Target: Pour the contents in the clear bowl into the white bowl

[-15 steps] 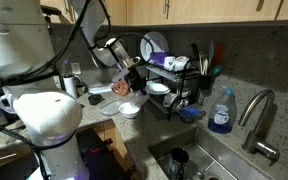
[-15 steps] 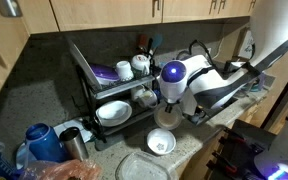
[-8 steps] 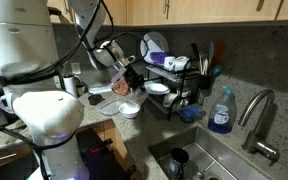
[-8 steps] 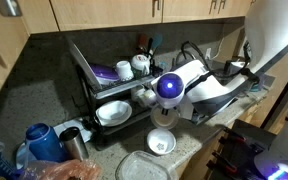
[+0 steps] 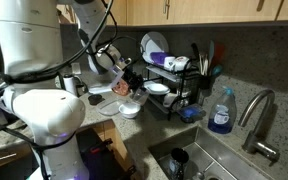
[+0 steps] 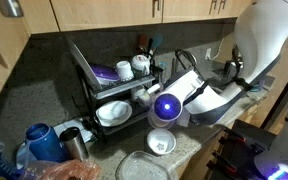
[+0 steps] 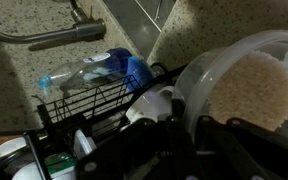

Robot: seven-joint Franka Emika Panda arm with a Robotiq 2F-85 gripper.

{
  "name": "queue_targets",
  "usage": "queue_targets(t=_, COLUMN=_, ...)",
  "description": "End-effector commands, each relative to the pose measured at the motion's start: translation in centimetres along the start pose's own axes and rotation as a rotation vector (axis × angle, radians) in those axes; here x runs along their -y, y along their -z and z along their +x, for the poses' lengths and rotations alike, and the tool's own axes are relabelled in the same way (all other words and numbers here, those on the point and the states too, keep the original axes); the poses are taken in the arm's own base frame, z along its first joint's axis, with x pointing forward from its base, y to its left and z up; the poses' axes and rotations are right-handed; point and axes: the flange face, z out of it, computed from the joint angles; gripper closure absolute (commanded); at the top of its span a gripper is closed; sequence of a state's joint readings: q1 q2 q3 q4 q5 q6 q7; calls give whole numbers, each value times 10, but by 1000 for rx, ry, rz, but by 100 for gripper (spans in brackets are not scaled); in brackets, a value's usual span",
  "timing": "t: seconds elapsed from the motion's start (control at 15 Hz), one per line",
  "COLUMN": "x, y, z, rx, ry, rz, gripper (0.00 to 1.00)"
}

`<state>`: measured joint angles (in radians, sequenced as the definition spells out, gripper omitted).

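My gripper (image 7: 184, 140) is shut on the rim of the clear bowl (image 7: 246, 88), which is tipped on its side with pale grainy contents still against its wall. In both exterior views the gripper (image 5: 130, 88) hangs just above the white bowl (image 5: 130, 110), which stands on the counter in front of the dish rack. The white bowl (image 6: 161, 143) is empty. In that view the wrist (image 6: 166, 106) hides the clear bowl.
A black dish rack (image 5: 176, 88) (image 6: 112, 92) with plates and cups stands right behind the bowls. A clear flat plastic container lies beside the white bowl. A blue soap bottle (image 5: 221, 112), faucet (image 5: 258, 115) and sink (image 5: 194, 160) are further along.
The wrist has turned above the white bowl, tipping the clear bowl further. The white bowl has not moved.
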<state>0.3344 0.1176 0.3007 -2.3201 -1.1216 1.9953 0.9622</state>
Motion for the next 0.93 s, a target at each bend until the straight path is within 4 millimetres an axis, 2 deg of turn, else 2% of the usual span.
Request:
queue_targets(t=0.0, x=5, y=4, z=9, rx=-28, ry=-23, rz=-85, gripper=99)
queue_targets(t=0.87, x=32, y=6, z=-2, rx=-45, ry=-26, rz=-181, gripper=99)
